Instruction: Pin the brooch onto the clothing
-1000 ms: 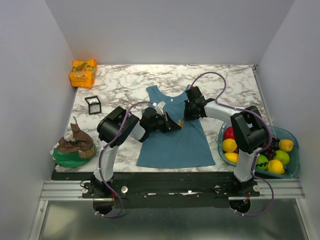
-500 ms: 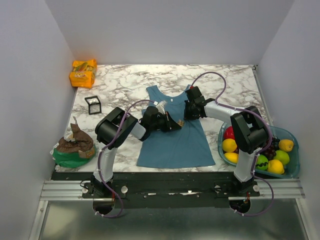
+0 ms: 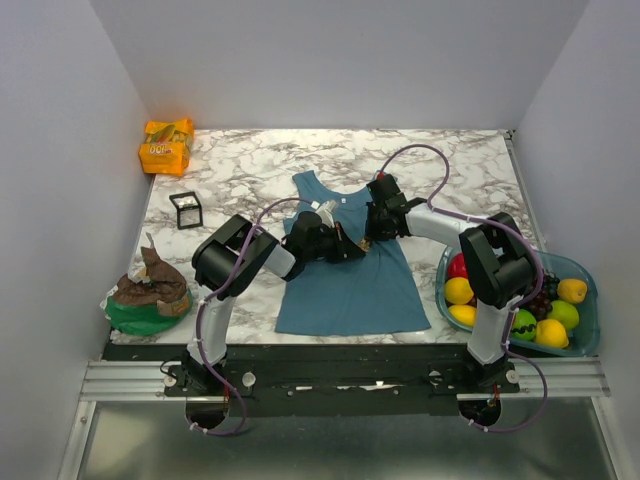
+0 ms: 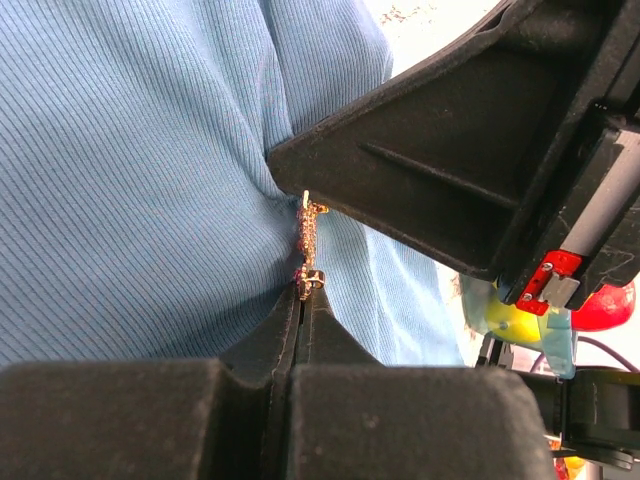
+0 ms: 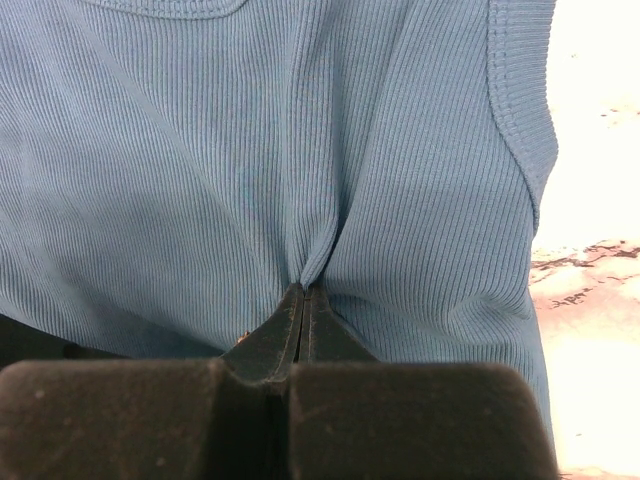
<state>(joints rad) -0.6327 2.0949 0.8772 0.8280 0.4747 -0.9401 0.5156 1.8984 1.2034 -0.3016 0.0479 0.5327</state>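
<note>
The teal-blue tank top (image 3: 350,280) lies flat in the middle of the table. My left gripper (image 4: 304,288) is shut on the tiny brooch (image 4: 309,235), held edge-on against a raised fold of the fabric (image 4: 150,180). My right gripper (image 5: 303,292) is shut on a pinched fold of the tank top (image 5: 320,180). In the left wrist view the right gripper's black fingers (image 4: 450,170) sit just beyond the brooch. In the top view both grippers meet tip to tip over the shirt's chest (image 3: 362,243).
A small black-framed clear box (image 3: 185,208) and an orange snack pack (image 3: 166,146) stand at the back left. A green bowl with brown paper (image 3: 148,292) sits at the front left. A blue tray of fruit (image 3: 590,320) is at the right edge.
The left gripper has edged slightly right toward the right gripper, and the right gripper has shifted a little left; their tips are now closer together over the shirt.
</note>
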